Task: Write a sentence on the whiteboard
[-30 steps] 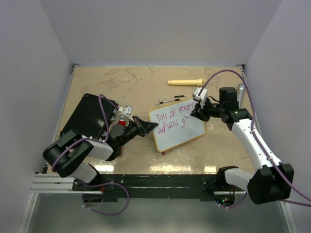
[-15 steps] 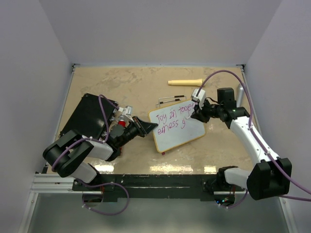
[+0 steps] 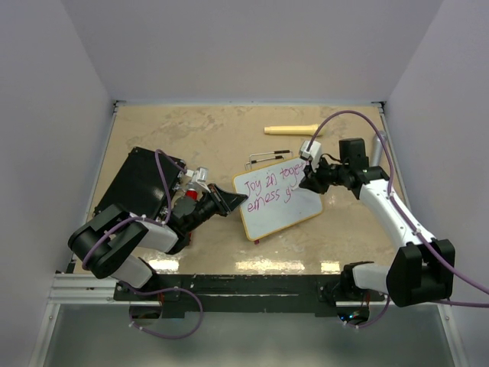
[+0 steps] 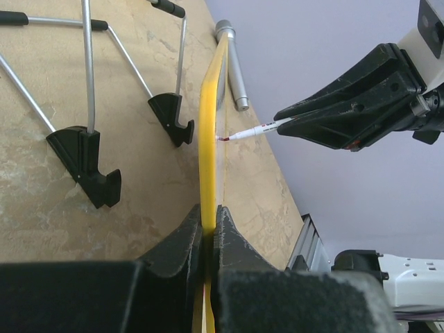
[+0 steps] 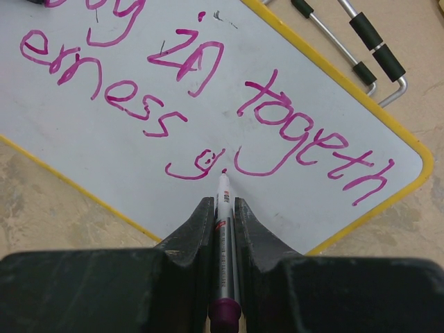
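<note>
Since a second ago the right end effector (image 3: 305,182) has edged lower over the whiteboard (image 3: 279,218), which sits at an angle mid-frame on the tan worktop (image 3: 199,138) in the top view, and the sentence (image 3: 267,187) has gained a small stroke. The left end effector (image 3: 238,200) is closed on the board's left edge. In the left wrist view its fingers pinch the yellow rim at bottom centre, the board seen edge-on, and the marker (image 4: 251,130) tip touches the board's face. In the right wrist view, the fingers are clamped on the marker at lower centre, with its tip on the white surface just right of the second line's "g".
</note>
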You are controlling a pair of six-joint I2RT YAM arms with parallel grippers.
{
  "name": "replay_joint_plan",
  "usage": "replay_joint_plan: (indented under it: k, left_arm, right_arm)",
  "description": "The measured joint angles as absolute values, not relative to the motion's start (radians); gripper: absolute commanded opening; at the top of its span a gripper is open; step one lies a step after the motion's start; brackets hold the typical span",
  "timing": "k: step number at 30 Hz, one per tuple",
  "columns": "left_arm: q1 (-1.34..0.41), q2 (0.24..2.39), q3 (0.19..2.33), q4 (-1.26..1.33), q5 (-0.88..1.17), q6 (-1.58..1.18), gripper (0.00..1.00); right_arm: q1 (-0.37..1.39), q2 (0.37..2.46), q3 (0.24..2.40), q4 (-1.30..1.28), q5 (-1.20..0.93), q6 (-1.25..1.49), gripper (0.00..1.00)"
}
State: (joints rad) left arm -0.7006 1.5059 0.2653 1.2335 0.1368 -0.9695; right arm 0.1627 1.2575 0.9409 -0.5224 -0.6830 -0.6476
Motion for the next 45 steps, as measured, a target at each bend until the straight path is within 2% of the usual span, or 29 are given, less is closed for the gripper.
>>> replay_joint_plan:
  k: [24,34,45]
  left_arm:
    - [-0.701,1.507,0.265,1.235,0.137,-0.977,0.00]
    - [-0.701,1.509,0.265,1.239,0.138,-0.976,0.00]
    - [-0.701,1.514,0.265,1.248,0.141,-0.976,0.00]
  right_arm:
    - [0.163,1.250,0.941,-0.492,-0.615,-0.597,0.00]
    - [0.163,1.257,0.941,-0.568,-0.678,-0.675,0.00]
    - [0.163,1.254,0.942,-0.490,-0.677,-0.608,0.00]
